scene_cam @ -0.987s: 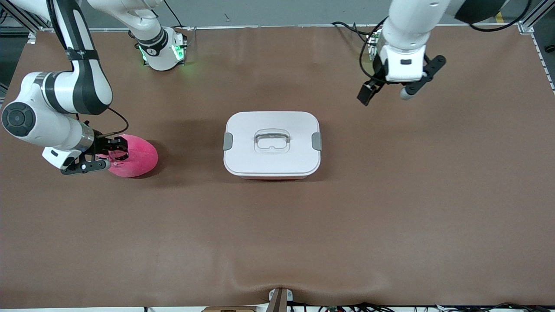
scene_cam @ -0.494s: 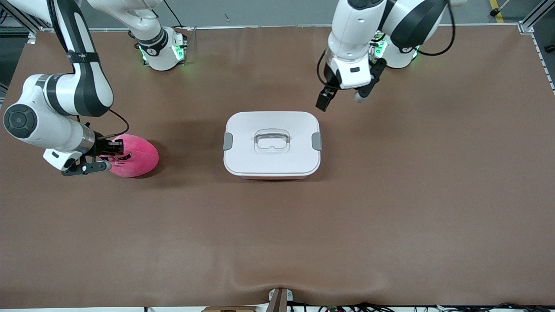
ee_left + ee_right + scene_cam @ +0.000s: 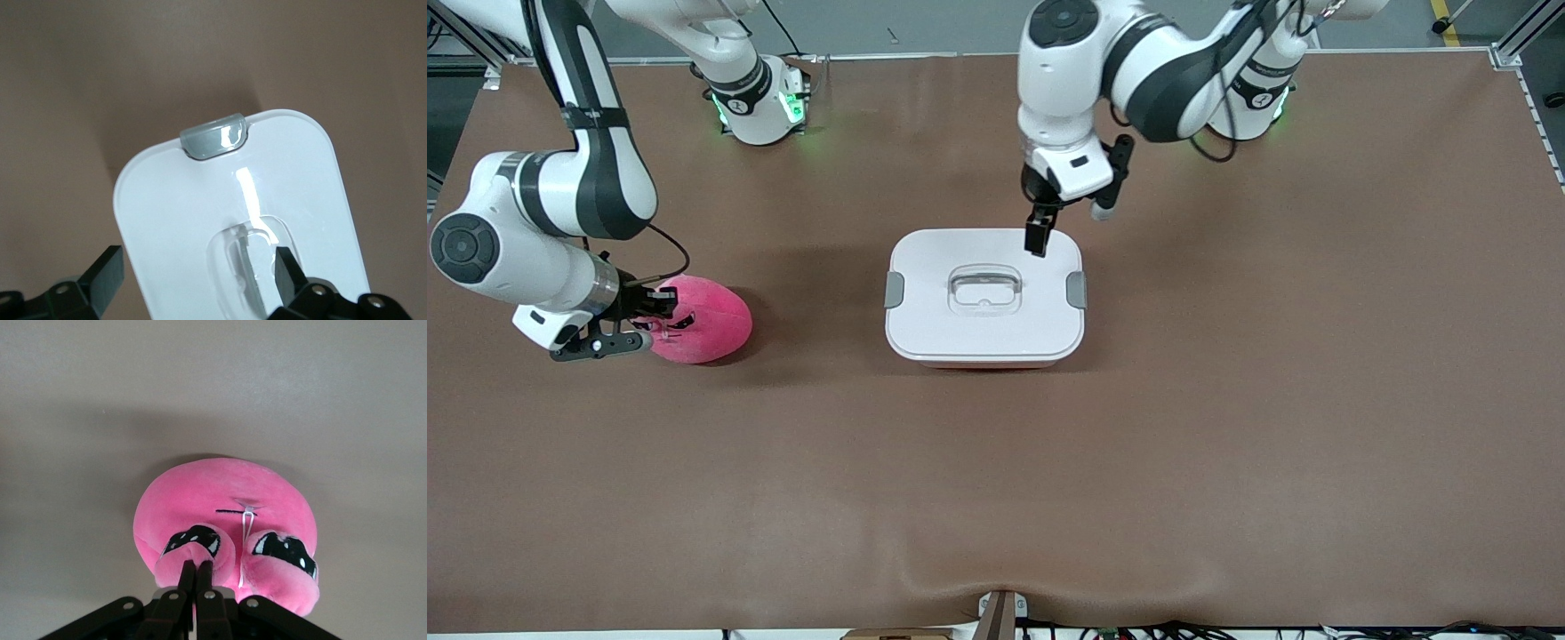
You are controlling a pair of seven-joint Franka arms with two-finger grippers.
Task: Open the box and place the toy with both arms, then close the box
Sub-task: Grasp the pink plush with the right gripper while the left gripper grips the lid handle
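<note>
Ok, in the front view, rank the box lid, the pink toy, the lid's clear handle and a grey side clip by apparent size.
1. box lid
2. pink toy, partly hidden by the right end effector
3. clear handle
4. grey side clip

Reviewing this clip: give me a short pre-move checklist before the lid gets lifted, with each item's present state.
1. Lid seated flat on the box: ok.
2. Grey side clips released: cannot tell.
3. Left tool open over the lid, one finger at the clear handle in the left wrist view: ok.
4. Left tool gripping the handle: not ok, not yet closed.
5. Right tool shut on the toy, pinching a nub by its eye: ok.
6. Toy lifted off the table: not ok, it rests there toward the right arm's end.
</note>
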